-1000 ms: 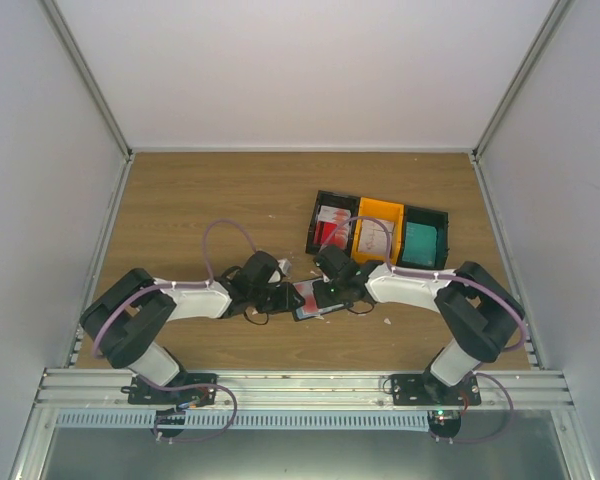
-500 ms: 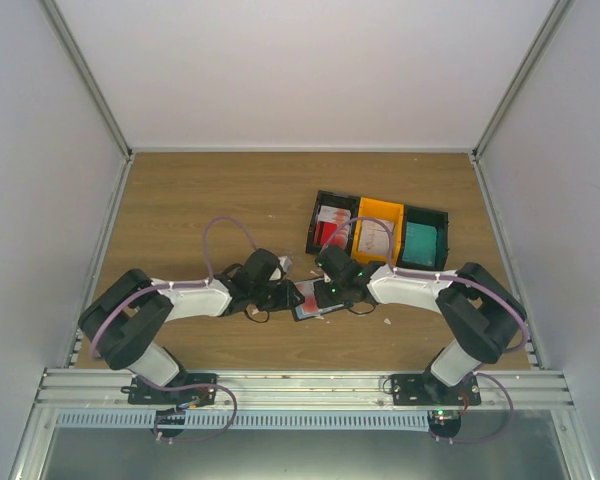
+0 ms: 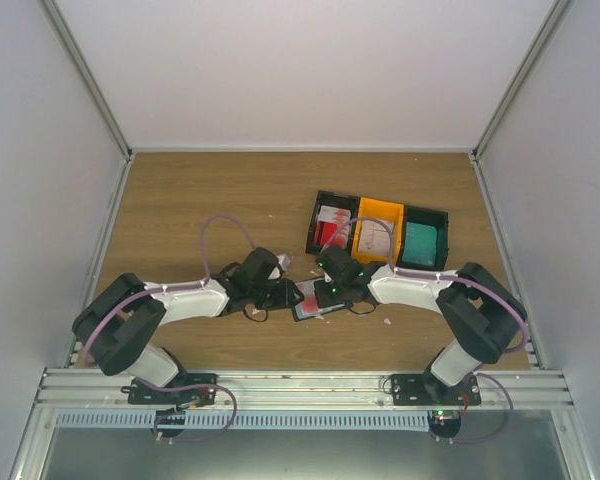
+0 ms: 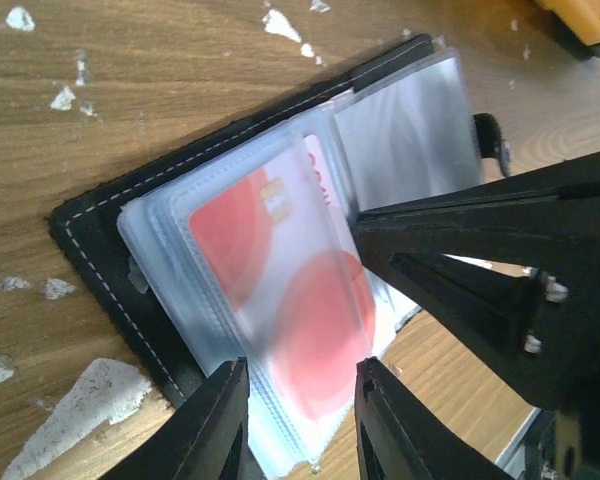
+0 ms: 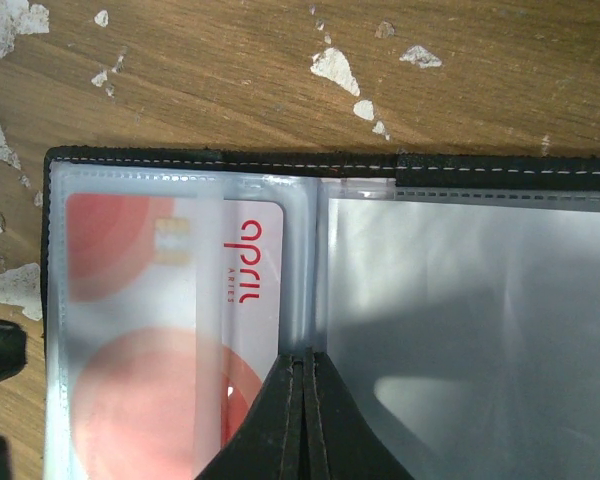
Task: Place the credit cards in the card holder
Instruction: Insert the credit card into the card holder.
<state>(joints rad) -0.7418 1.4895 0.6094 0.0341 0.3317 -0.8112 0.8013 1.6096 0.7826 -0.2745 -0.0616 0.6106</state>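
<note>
Open black card holder (image 4: 85, 235) on the wooden table (image 3: 210, 200), between both arms. Left gripper (image 4: 302, 425): fingers apart, astride the clear sleeve end over a red-and-white card (image 4: 270, 250); whether they pinch it is unclear. Right gripper (image 5: 305, 375): closed, its tip on the sleeves. Beyond, three bins (image 3: 380, 205) hold more cards (image 3: 423, 240).

Left arm (image 3: 190, 298): white shell, black joints
Right arm (image 3: 410, 285): same white shell, black elbow block, green light (image 3: 332, 291) at the wrist
Cables (image 3: 203, 240): purple, looped along each arm
Bases (image 3: 165, 388): black plates, purple cable curling beneath each
Jaws: matte black, tapered, open-ribbed
</note>
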